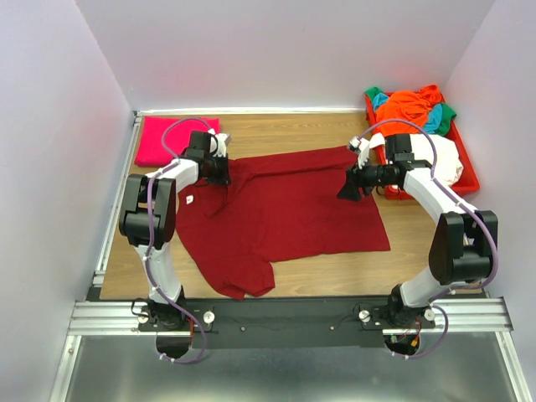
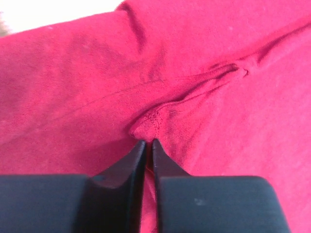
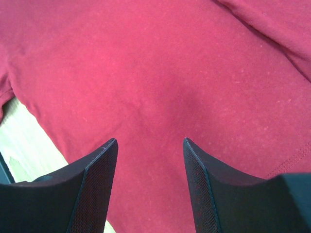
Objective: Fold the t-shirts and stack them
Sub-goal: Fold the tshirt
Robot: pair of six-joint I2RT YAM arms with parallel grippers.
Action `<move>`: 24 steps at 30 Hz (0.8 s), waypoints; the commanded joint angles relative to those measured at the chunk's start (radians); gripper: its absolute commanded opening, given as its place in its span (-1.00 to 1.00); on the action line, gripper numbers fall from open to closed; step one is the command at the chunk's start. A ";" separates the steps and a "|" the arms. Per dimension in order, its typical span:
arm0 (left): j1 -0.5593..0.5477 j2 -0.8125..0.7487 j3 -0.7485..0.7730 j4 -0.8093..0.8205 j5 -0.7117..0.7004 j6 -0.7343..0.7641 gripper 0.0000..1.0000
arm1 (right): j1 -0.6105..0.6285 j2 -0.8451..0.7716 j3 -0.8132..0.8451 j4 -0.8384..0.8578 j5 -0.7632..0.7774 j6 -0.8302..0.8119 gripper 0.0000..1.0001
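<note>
The dark red t-shirt (image 1: pixel 285 209) lies spread across the middle of the wooden table. My left gripper (image 1: pixel 223 172) is at its upper left edge, shut on a pinch of the hem (image 2: pixel 153 121). My right gripper (image 1: pixel 345 188) is open just above the shirt's upper right part, with maroon cloth (image 3: pixel 160 87) filling the view between its fingers. A folded magenta-pink t-shirt (image 1: pixel 172 139) lies at the back left. Orange, teal, green and cream shirts (image 1: pixel 414 109) are piled in the tray.
A red plastic tray (image 1: pixel 465 167) stands at the back right against the wall. White walls close the left, back and right sides. Bare wooden table (image 1: pixel 419 260) shows in front of the shirt on the right.
</note>
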 commanded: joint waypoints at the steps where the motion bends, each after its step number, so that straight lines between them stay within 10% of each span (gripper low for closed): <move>1: -0.004 0.006 -0.019 0.012 0.077 0.000 -0.73 | -0.004 0.002 -0.011 -0.017 0.021 -0.018 0.26; 14: -0.066 -0.132 -0.140 0.072 0.245 -0.023 -0.98 | -0.005 0.000 -0.011 -0.019 0.027 -0.024 0.26; 24: -0.094 -0.264 -0.210 0.075 0.223 -0.009 -0.38 | -0.007 0.017 -0.017 -0.017 0.063 -0.034 0.26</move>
